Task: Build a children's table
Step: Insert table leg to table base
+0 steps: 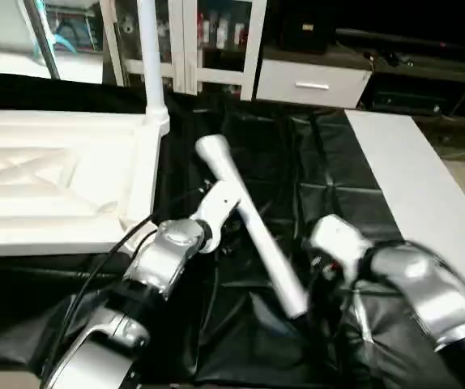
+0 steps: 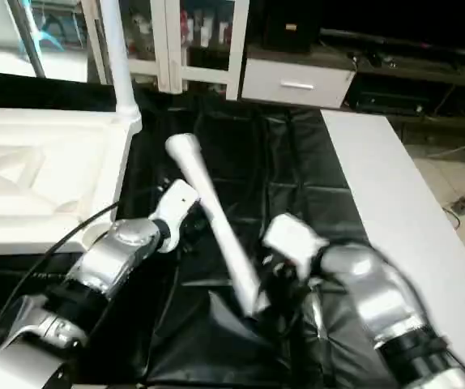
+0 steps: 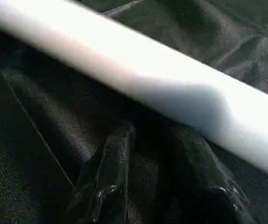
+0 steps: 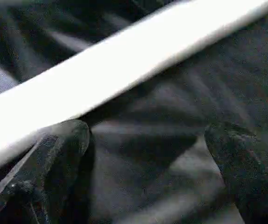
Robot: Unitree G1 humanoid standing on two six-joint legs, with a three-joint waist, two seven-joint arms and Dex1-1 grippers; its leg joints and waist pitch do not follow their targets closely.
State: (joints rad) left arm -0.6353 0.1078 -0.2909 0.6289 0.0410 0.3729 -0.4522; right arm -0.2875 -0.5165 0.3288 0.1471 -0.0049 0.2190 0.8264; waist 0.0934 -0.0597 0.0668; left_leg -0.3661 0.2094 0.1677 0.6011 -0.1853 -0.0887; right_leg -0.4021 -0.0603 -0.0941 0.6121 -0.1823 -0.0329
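The white tabletop lies upside down at the left, ribs up. One white leg stands upright in its far-right corner socket. A second, loose leg lies slantwise on the black cloth between my arms. My left gripper hovers at the leg's middle with its fingers a little apart and only cloth between them; the leg crosses just beyond the tips. My right gripper stands wide open at the leg's near end, and the leg passes close by one finger.
The work table is draped in black cloth. A long white board lies along its right side. White cabinets and glass doors stand behind. A black cable runs along my left forearm.
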